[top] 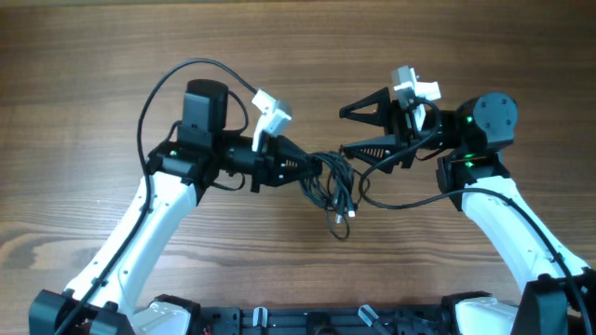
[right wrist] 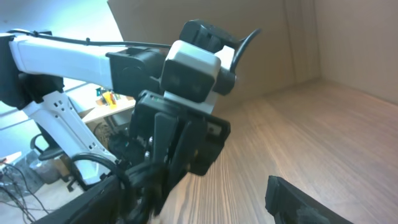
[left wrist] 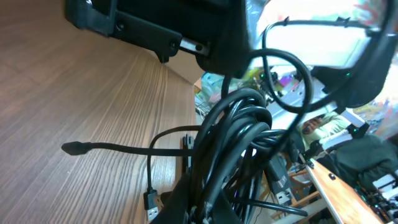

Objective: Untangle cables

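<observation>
cables (top: 337, 193), thin black tangle, tight between jaws of left gripper (top: 315, 167); right gripper (top: 345, 130) wide open, empty

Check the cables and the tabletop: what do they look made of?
The cables: black, smooth, semi-gloss jacket, probably PVC or rubber; light streaks run along the loops. The tabletop: brown with straight wood grain, matte finish; solid wood or printed laminate, cannot tell from the look.
</observation>
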You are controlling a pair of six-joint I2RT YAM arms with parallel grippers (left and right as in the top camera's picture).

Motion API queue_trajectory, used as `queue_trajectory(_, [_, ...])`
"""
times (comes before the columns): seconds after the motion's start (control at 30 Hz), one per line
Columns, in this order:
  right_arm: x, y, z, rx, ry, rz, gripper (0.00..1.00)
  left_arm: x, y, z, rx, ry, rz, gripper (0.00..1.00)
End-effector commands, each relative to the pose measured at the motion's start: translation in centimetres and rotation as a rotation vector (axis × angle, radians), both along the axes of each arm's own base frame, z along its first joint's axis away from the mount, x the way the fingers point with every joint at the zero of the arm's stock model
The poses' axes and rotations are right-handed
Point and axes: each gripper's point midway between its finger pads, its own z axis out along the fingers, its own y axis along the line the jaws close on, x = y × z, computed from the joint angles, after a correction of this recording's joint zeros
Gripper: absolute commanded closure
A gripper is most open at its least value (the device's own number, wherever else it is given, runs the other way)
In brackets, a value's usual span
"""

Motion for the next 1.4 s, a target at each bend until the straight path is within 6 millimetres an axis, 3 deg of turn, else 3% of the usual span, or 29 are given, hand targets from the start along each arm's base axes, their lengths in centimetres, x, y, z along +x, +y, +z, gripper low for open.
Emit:
queue_trajectory(0.0, [-0.3, 1.1, 0.7, 0.011, -0.002, 0.005, 0.24, -0.3, -0.8, -0.3, 0.015, -0.027, -0.014, 0.96])
queue_trajectory(0.23, [1.3, 1.3, 0.3, 0.017, 0.040, -0.080, 0.22, -0.3, -0.8, -0.2, 0.015, -0.019, -0.014, 0.96])
queue_trajectory(0.43, [1.6, 1.3, -3.5, -0.066, 0.094, -0.100, 0.24, -0.2, -0.8, -0.2, 0.012, -0.030, -0.012, 0.96])
queue_trajectory(0.57, [3.9, 0.7, -5.4, -0.115, 0.170, -0.250, 0.26, -0.2, -0.8, -0.2, 0.012, -0.029, -0.012, 0.96])
queue_trajectory(0.67, [6.4, -0.5, -7.5, -0.182, 0.233, -0.429, 0.28, -0.3, -0.8, -0.1, 0.012, -0.019, -0.013, 0.96])
queue_trajectory(0.73, [8.7, -2.7, -9.8, -0.249, 0.323, -0.619, 0.27, -0.2, -0.8, -0.1, 0.014, -0.010, -0.011, 0.96])
queue_trajectory(0.8, [9.3, -4.3, -10.5, -0.248, 0.391, -0.678, 0.23, 0.2, -0.8, -0.6, 0.038, -0.011, 0.016, 0.96])
queue_trajectory(0.83, [9.3, -4.7, -10.3, -0.238, 0.402, -0.674, 0.21, 0.6, -0.8, -0.9, 0.060, -0.002, 0.040, 0.96])
queue_trajectory(0.9, [9.3, -6.3, -9.4, -0.190, 0.427, -0.656, 0.00, 2.5, -0.6, -2.5, 0.161, 0.064, 0.165, 0.96])
queue_trajectory(1.0, [8.7, -9.5, -7.4, -0.091, 0.504, -0.629, 0.00, 5.2, 0.3, -4.6, 0.286, 0.164, 0.362, 0.96])
queue_trajectory(1.07, [7.4, -9.9, -6.4, -0.051, 0.524, -0.540, 0.01, 6.1, 0.8, -5.3, 0.325, 0.182, 0.431, 0.96])
queue_trajectory(1.23, [4.1, -7.3, -5.9, -0.043, 0.566, -0.320, 0.19, 7.3, 1.5, -6.0, 0.366, 0.204, 0.519, 0.96])
queue_trajectory(1.37, [2.0, -3.9, -6.4, -0.077, 0.605, -0.201, 0.23, 7.8, 1.7, -6.1, 0.374, 0.187, 0.546, 0.96])
